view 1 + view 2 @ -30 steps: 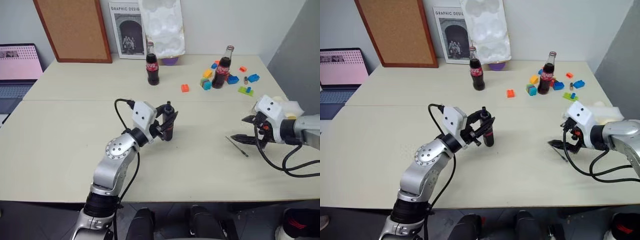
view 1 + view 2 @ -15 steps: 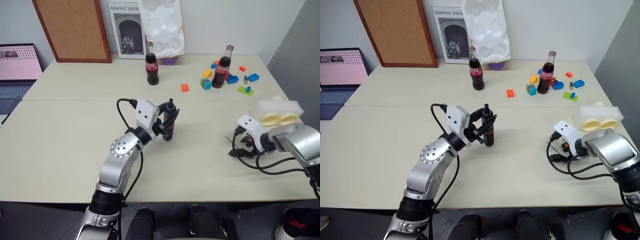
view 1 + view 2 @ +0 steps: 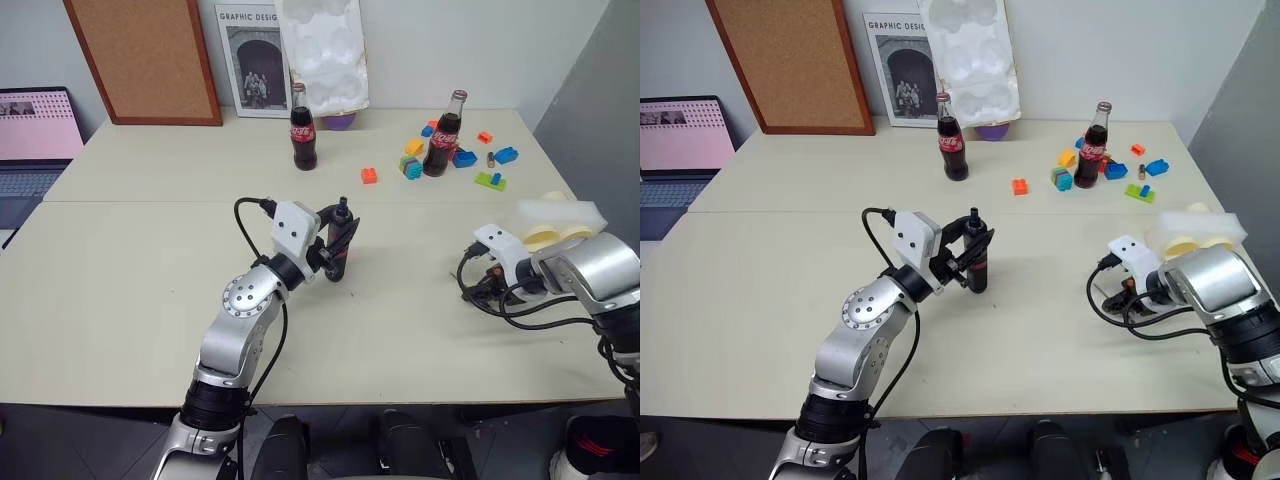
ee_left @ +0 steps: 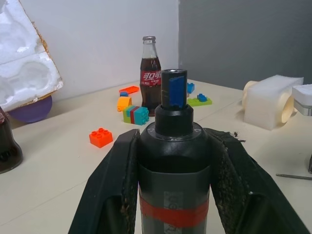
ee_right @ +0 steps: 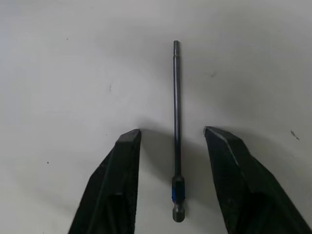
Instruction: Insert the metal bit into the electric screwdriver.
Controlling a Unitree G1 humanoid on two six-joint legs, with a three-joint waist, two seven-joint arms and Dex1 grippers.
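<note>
Between the jaws (untouched): metal bit [image 5: 177,126]

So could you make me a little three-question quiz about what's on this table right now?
1. True or false: the left tool is shut on the electric screwdriver.
2. Where does the metal bit lie?
A. inside the screwdriver
B. flat on the table, between the right tool's fingers, which are not yet touching it
C. beside a cola bottle
3. Fill in: the loose orange brick lies between two cola ____.

Key: 1 true; 2 B; 3 bottles.
</note>
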